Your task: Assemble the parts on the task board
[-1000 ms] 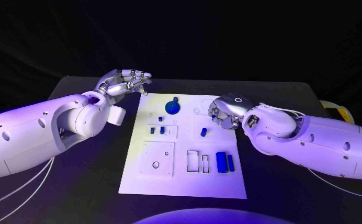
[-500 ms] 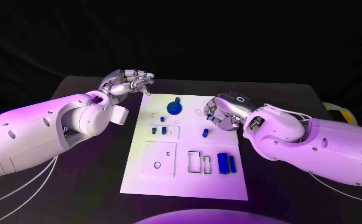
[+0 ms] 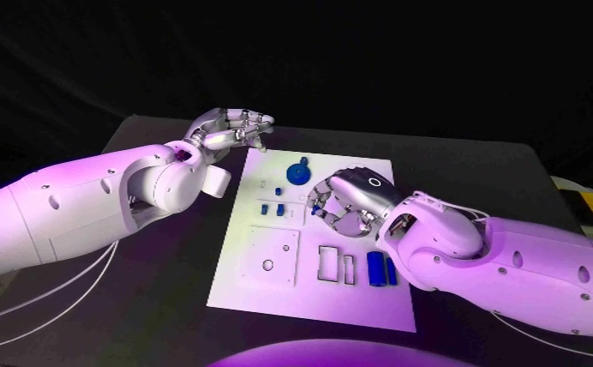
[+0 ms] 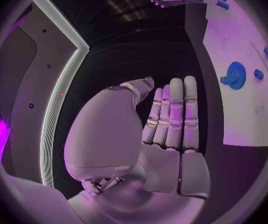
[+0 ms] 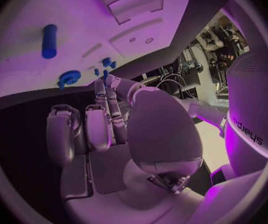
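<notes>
The white task board (image 3: 291,285) lies in the middle of the black table. A round blue part (image 3: 298,171) sits near its far end, two small blue parts (image 3: 273,209) left of centre, and a blue cylinder (image 3: 375,268) near the right edge. My right hand (image 3: 347,205) hovers well above the board's middle. In the right wrist view its fingertips (image 5: 103,83) reach a small blue part (image 5: 105,74); a grip cannot be told. My left hand (image 3: 235,131) hangs off the board's far left corner, its fingers (image 4: 174,109) straight and holding nothing.
Rectangular recesses (image 3: 333,264) and a square plate with holes (image 3: 272,257) take up the board's near half. Bare black table (image 3: 136,298) lies on both sides of the board. A yellow object (image 3: 581,200) sits at the table's right edge.
My right hand has moved left and up over the board's middle, covering the small blue part that lay bare there. The left hand has kept its place; the camera has shifted.
</notes>
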### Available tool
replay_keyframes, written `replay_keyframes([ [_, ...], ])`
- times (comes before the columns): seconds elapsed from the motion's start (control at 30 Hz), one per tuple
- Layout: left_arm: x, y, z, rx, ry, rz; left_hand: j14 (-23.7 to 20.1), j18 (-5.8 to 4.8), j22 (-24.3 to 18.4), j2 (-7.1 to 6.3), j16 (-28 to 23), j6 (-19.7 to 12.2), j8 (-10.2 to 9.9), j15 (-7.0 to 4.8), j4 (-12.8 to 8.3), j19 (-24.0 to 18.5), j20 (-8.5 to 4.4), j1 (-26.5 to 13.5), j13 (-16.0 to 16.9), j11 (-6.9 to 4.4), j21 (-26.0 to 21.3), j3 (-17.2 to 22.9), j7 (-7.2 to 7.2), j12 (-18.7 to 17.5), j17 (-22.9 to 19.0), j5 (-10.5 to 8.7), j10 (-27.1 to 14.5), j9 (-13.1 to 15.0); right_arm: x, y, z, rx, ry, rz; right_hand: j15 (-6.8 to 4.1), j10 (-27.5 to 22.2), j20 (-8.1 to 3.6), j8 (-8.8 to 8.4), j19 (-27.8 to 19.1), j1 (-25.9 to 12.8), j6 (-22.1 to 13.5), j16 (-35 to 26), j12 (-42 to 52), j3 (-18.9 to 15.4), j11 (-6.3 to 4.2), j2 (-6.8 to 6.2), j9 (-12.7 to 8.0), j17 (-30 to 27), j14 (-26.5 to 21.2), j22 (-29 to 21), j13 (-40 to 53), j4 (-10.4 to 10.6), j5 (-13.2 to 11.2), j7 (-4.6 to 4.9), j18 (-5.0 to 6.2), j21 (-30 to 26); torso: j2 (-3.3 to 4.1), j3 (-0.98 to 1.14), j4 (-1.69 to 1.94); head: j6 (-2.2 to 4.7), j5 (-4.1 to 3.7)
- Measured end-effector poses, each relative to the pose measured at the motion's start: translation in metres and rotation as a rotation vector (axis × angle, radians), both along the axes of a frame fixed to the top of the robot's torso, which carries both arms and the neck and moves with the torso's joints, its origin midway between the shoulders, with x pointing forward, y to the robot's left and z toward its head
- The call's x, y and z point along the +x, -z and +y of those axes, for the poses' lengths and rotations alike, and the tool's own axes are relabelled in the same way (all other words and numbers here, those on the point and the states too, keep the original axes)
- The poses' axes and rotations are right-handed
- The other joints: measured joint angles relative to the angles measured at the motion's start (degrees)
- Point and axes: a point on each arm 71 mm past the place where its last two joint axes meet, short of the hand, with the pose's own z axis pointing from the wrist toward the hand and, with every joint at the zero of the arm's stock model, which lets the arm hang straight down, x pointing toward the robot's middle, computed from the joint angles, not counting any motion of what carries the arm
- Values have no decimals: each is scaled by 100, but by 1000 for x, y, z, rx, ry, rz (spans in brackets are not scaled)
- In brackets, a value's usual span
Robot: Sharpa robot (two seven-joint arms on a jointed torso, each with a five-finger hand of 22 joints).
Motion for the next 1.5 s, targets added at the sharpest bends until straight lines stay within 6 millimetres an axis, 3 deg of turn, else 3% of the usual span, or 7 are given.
replay_keyframes([
  [0.3, 0, 0, -5, -4, 9, -2, 0, 0, 0, 22, 0, 0, 0, 0, 0, 0, 0, 22, 0, 0, -22, 0, 0, 0, -7, 0, 0, 0, -13, 25, 22, 17, -44, 57, 0, 1, 0, 5, 0, -8, -1, 0, -1, 0, 0, -8, -1, -11, 0, 0, 7, 0, -3, 0, 1, -1, 5, -7, 4, -75, 193],
  [0.6, 0, 0, -9, -8, 16, -3, -20, 0, -5, 22, 0, 0, 0, 20, 0, 0, 0, 22, 0, 0, -22, 0, 0, 0, -6, 0, 0, 0, -19, 38, 35, 22, -65, 84, 0, 2, 0, 5, 0, -8, -1, 0, -11, 0, 1, -8, 2, -11, 0, 1, 7, 0, 22, -1, 2, -1, 10, 0, 4, -132, 318],
  [0.93, 0, 0, -10, -9, 19, -3, -20, 0, -5, 22, 0, 0, 0, 20, 0, 0, 0, 22, 1, 0, -22, 0, 0, 0, -6, 0, 0, 1, -22, 46, 40, 19, -73, 97, 0, 10, 0, -1, 0, -23, -2, 0, 1, 0, 9, -24, 1, -22, 0, 4, 4, 0, 23, -1, 4, -1, 13, 7, 2, -180, 383],
  [1.5, 0, 0, -11, -9, 22, -1, -20, 0, -7, 22, 0, 0, 0, 20, 0, 0, 0, 22, 1, 0, -22, 1, 0, 0, -8, 0, 0, 1, -19, 54, 42, -4, -72, 107, 0, 12, 0, -18, 0, -69, -12, 0, 1, -1, 10, -8, 8, -37, 0, 3, 11, 1, 21, -10, 5, -2, 12, 7, 1, -210, 404],
])
